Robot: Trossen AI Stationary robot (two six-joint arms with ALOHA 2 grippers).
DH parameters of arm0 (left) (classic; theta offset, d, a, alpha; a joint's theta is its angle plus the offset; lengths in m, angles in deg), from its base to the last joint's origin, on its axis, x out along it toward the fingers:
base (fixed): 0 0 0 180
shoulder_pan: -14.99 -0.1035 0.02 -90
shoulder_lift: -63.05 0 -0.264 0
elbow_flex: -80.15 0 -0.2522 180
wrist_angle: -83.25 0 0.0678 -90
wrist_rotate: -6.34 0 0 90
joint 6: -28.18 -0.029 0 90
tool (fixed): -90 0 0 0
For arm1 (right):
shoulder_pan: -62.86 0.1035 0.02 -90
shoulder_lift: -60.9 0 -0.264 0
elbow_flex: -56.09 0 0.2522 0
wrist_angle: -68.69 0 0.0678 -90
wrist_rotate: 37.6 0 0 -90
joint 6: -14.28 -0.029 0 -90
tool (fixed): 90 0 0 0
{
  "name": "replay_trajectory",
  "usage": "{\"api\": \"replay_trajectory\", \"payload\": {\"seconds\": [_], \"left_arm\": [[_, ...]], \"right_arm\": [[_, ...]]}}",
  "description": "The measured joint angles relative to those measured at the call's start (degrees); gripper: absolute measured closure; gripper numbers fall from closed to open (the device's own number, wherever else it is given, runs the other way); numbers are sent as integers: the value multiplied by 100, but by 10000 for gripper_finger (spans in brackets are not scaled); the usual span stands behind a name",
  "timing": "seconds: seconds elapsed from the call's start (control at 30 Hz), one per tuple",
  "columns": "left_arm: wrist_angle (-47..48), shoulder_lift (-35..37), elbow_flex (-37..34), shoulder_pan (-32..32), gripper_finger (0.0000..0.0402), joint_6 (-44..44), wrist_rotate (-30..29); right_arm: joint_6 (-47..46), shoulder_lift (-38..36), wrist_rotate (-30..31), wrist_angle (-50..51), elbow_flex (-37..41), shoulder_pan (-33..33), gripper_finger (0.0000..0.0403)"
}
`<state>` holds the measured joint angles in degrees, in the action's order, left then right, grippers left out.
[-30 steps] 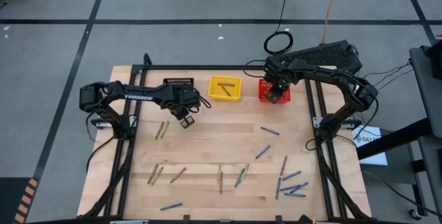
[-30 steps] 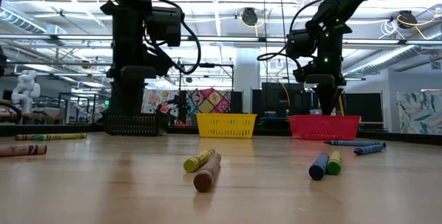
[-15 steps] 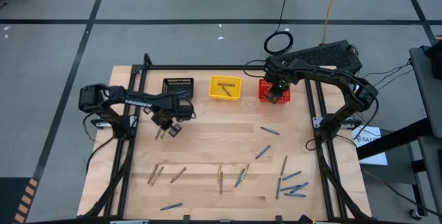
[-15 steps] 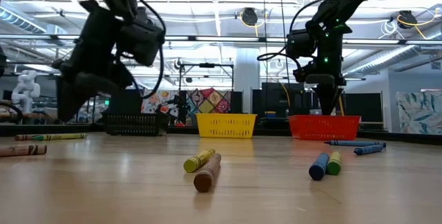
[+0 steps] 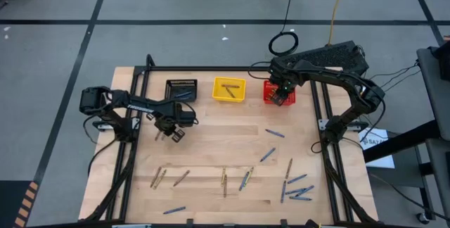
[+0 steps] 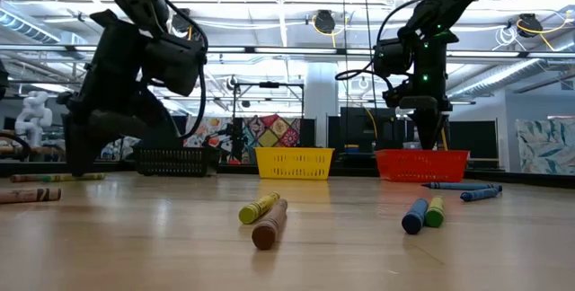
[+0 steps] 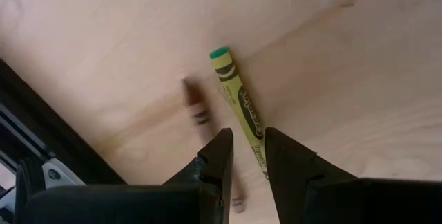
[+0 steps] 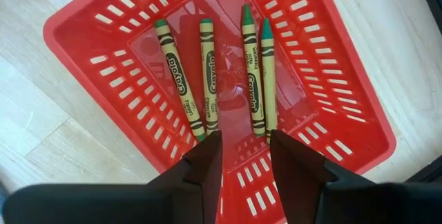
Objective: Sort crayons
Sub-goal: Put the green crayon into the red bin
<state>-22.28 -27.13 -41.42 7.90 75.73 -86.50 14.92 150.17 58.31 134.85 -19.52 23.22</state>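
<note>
Four crayons (image 8: 210, 72) in red basket (image 8: 103, 27) — left hand (image 7: 245, 151) (apparently empty) hovers.

Green crayons (image 8: 209, 72) in red mesh basket (image 8: 331, 92)

Pale wood table (image 5: 211, 150), glossy red plastic basket (image 8: 90, 51)

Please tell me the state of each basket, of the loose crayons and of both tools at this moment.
Red mesh basket: holds four olive-yellow crayons, lying flat.
Yellow mesh basket: holds two crayons.
Black mesh basket: holds at least one blue crayon.
Loose crayons on the wooden table: lying flat, scattered.
Left tool: open, empty, above a crayon pair.
Right tool: open, empty, over the red basket.
</note>
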Motion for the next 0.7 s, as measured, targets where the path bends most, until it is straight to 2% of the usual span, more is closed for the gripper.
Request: {"api": "replay_trajectory", "payload": {"seconds": [0.27,0.7], "left_arm": [[-62,-1,0,0,324,-36,3],[-757,23,-167,0,324,-344,136]], "right_arm": [[-2,0,0,0,0,0,293],[-3,-2,0,-2,0,0,293]]}}
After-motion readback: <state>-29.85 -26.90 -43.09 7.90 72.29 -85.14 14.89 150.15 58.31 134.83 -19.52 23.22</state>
